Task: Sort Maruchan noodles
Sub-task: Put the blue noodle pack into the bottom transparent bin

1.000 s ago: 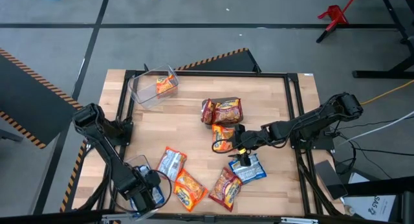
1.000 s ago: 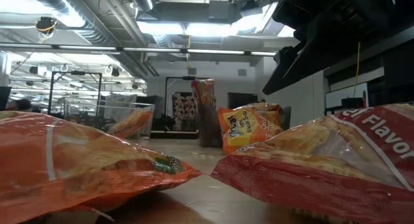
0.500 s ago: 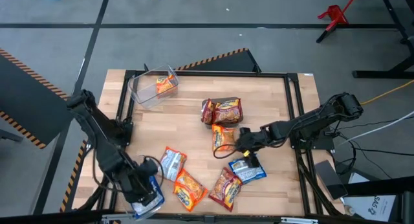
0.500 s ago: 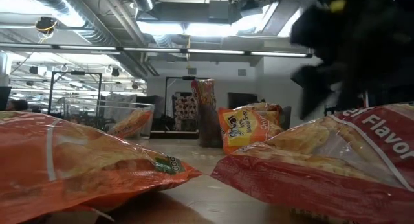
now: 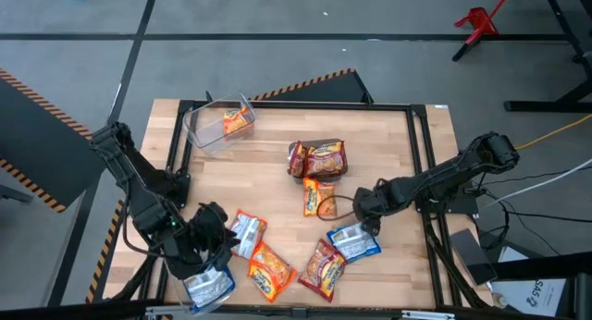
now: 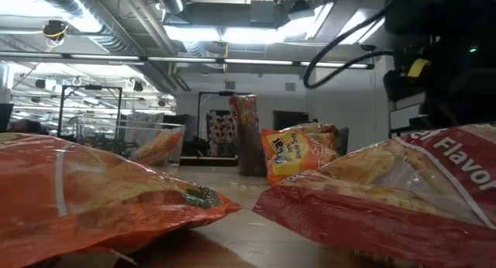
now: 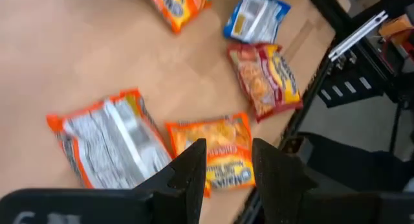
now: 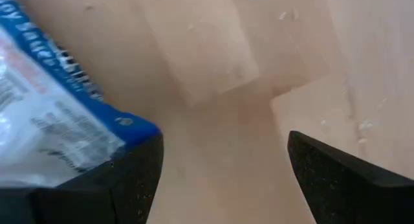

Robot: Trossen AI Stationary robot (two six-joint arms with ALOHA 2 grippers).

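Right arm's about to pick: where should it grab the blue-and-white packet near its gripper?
Grip the blue-and-white packet across its short width, coming straight down. It lies flat and right against the red packet at one corner, with bare table on the other side. The right gripper hangs open just beside it.

The high view looks straight down on the whole tabletop (image 5: 277, 186), the low view sits at its surface facing the room, and both wrist views look closely down at the same packets (image 7: 217, 149).
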